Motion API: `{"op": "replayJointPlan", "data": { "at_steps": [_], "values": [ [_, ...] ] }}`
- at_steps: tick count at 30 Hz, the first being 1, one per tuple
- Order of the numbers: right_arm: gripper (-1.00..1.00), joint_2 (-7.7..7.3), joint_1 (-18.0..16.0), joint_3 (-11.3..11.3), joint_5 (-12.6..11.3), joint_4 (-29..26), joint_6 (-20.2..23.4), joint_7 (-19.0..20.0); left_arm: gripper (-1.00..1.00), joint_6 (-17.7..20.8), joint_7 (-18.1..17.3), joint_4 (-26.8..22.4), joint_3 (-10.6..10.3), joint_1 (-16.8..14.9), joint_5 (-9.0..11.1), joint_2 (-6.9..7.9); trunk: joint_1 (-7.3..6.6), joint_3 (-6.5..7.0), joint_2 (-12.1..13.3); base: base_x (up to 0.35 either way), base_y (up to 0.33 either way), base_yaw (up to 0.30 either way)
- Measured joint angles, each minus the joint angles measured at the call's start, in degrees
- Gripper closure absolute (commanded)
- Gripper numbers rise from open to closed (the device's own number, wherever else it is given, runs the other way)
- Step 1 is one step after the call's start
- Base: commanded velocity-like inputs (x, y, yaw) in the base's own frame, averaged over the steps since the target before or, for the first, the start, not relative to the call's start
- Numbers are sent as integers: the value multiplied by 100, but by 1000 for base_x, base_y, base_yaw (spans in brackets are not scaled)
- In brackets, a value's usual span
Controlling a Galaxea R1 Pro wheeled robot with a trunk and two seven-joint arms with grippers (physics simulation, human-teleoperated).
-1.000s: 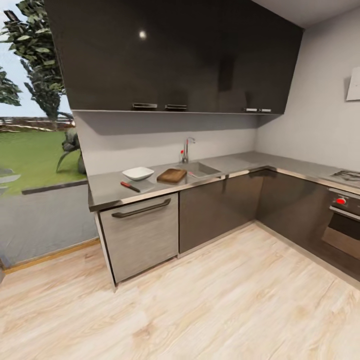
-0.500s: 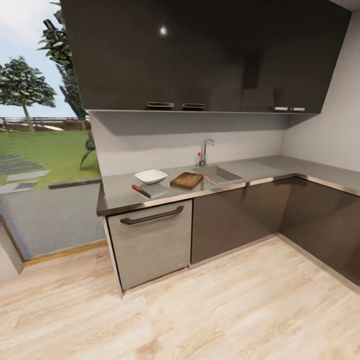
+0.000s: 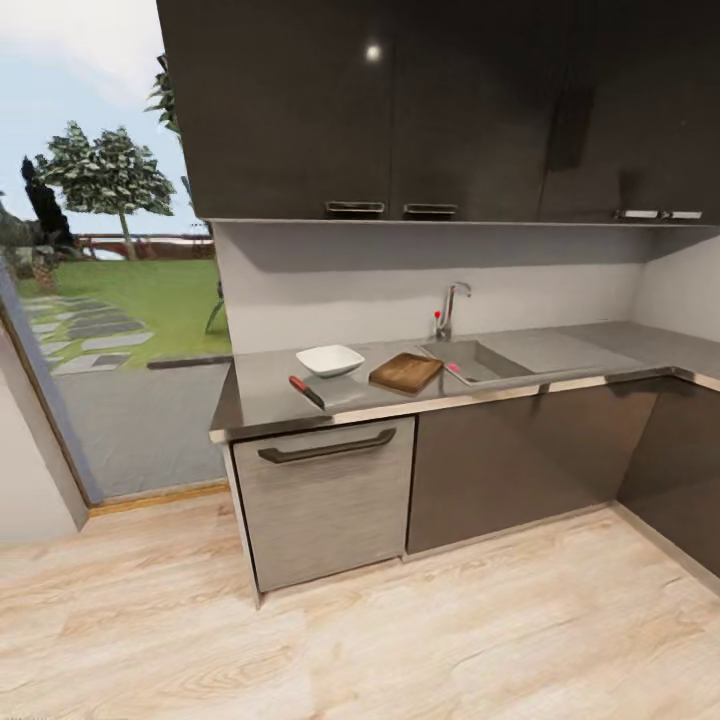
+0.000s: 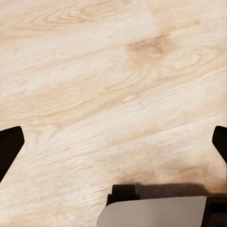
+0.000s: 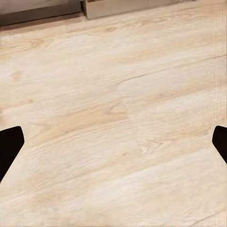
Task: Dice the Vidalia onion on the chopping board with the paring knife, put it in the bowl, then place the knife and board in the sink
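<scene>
Both your pincers, left [image 4: 113, 142] and right [image 5: 113, 142], hang spread wide over pale wood-grain floor [image 5: 118, 118], while ahead the grey counter [image 3: 260, 385] carries a squarish white bowl [image 3: 330, 359], red-handled paring knife [image 3: 306, 392] and grainy brown chopping board [image 3: 406, 372] beside the steel sink [image 3: 480, 360].

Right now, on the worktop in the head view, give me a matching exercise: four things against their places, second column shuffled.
Things:
1. bowl
2. knife
3. board
4. tap

Places:
A. behind the sink, at the backsplash
B. nearest the worktop's front edge, in front of the bowl
C. between the bowl and the sink
D. leftmost, behind the knife

Pairs: 1-D, 2-B, 3-C, 4-A
</scene>
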Motion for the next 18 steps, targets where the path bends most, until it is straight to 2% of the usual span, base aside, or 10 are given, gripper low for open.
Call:
{"op": "replayJointPlan", "data": {
  "at_steps": [18],
  "values": [
    [-100, 0, 0, 0, -2, 0, 1, 0, -100, -1, 0, 0, 0, 0, 0, 0, 0, 0, 0, 218, -219, 270]
  ]
}}
